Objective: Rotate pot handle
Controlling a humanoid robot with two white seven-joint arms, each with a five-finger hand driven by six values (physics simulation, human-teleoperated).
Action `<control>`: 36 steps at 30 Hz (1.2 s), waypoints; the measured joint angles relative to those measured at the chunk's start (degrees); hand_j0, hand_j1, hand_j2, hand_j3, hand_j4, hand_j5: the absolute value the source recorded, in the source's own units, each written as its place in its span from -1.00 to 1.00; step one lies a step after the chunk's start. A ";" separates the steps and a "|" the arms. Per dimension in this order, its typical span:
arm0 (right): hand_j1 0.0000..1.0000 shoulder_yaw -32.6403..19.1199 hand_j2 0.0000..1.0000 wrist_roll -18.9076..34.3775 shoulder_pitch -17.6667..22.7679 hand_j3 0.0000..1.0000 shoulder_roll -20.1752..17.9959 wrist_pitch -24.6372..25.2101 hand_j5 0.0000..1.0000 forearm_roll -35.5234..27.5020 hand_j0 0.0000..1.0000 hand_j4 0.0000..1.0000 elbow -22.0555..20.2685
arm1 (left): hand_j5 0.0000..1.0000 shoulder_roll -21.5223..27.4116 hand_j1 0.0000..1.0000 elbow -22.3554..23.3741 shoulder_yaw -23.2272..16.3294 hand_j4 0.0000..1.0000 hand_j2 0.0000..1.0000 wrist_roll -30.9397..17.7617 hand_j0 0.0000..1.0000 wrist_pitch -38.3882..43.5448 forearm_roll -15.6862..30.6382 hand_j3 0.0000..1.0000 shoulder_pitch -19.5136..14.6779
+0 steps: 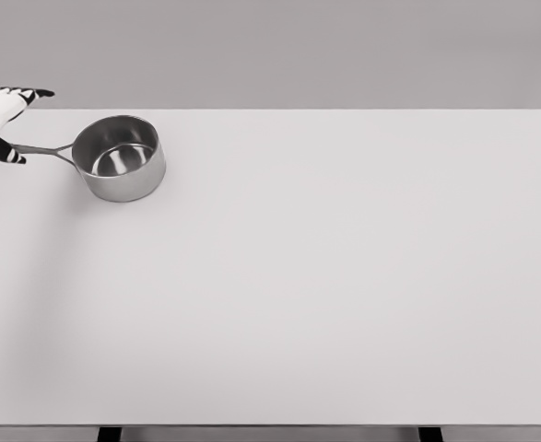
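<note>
A steel saucepan (119, 157) stands on the white table (325, 276) near its far left corner. Its thin handle (47, 149) points left, towards the picture's edge. My left hand (29, 124) enters from the left edge at the handle's end. Its fingers (32, 93) stretch out to the right above the handle, and the black-tipped thumb (5, 152) lies over the handle's tip. The hand is spread, not clasped around the handle. The pot is empty and upright. My right arm is out of view.
The table's far edge (344, 110) runs just behind the pot, with a grey wall beyond it. The near edge (270, 425) shows two dark legs below it.
</note>
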 measured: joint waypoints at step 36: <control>1.00 0.00 1.00 0.00 0.00 1.00 0.00 0.00 1.00 0.00 1.00 1.00 0.00 | 1.00 1.70 1.00 -47.50 9.73 1.00 1.00 -2.82 1.00 -13.46 42.01 1.00 34.54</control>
